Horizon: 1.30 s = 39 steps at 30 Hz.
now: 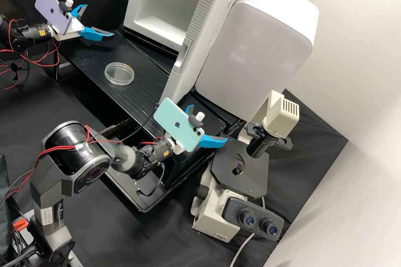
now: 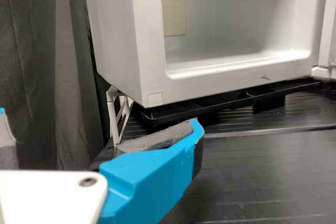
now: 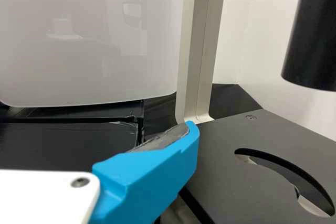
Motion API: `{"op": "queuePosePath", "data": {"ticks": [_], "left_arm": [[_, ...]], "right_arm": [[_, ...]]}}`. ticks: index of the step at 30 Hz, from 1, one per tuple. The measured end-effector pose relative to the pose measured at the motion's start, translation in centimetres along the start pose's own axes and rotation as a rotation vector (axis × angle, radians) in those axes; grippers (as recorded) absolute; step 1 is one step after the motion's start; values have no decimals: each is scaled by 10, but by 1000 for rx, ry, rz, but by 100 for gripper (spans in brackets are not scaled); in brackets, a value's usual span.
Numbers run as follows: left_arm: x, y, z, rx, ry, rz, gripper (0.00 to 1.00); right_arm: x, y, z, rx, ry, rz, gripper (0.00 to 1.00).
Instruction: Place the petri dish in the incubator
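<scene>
- Petri dish (image 1: 119,73) of clear plastic, round and shallow, lies flat on the black ribbed surface (image 1: 144,94), upper left of centre in the high view, well apart from both arms.
- The white box-shaped incubator (image 1: 165,2) stands at the top centre of the high view with its thick white door (image 1: 200,37) swung wide open. The dish sits just in front of the opening, outside it.
- The left end effector (image 1: 99,20) hangs at the upper left of the high view, above the far end of the surface. Its blue fingers are spread apart and hold nothing.
- The right end effector (image 1: 209,123) is at the centre of the high view, beside the open door's lower edge and above the black stage of a beige microscope (image 1: 234,175). Its fingers are parted too — nothing is between them.
- In the right wrist view one blue finger (image 3: 157,177) hangs over the stage.
</scene>
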<state>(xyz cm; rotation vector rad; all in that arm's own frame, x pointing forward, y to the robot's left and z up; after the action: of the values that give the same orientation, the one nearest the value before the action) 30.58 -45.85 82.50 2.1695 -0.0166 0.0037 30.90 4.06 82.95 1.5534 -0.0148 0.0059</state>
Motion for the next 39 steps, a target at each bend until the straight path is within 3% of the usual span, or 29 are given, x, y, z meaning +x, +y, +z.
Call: {"op": "queuePosePath", "data": {"ticks": [15,22,29,39], "left_arm": [[-2,-2,1,-9,-15,-11,100],[-30,-7,9,-32,-63,-34,100],[-65,-14,17,-61,-139,-16,100],[-96,-32,25,-53,-231,-73,100]], "right_arm": [[0,0,0,0,0,0,100],[0,0,0,0,0,0,100],[0,0,0,0,0,0,100],[0,0,0,0,0,0,100]]}}
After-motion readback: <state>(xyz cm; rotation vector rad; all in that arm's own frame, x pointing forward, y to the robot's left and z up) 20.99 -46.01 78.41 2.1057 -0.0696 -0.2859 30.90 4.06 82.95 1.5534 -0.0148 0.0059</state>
